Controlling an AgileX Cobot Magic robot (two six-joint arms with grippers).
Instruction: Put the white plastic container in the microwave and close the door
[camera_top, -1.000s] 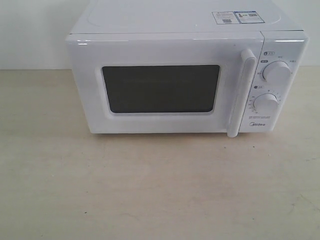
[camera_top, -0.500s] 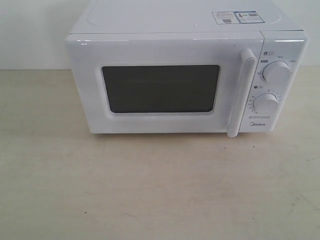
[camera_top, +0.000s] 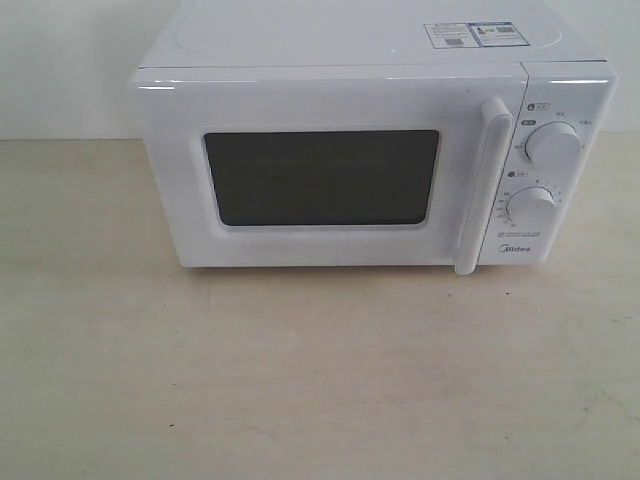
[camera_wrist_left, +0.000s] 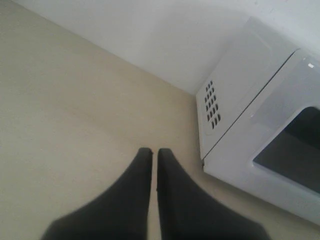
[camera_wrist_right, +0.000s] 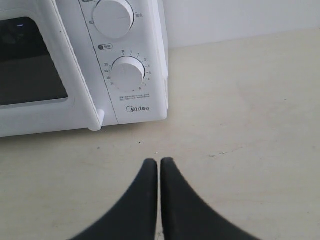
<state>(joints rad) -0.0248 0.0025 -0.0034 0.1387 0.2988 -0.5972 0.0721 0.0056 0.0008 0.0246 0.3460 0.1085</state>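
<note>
The white Midea microwave (camera_top: 370, 150) stands at the back of the beige table (camera_top: 300, 380). Its door (camera_top: 320, 170) with the dark window is shut, the long white handle (camera_top: 485, 185) upright beside the two knobs (camera_top: 552, 145). The white plastic container shows in no view. My left gripper (camera_wrist_left: 154, 151) is shut and empty over the table, off the microwave's (camera_wrist_left: 255, 115) vented left side. My right gripper (camera_wrist_right: 159, 161) is shut and empty above the table, in front of the microwave's (camera_wrist_right: 75, 60) knob panel (camera_wrist_right: 128, 73). Neither gripper appears in the exterior view.
A white wall (camera_top: 60, 60) runs behind the table. Vent holes (camera_wrist_left: 211, 104) mark the microwave's left side. Stickers (camera_top: 472, 34) lie on its top.
</note>
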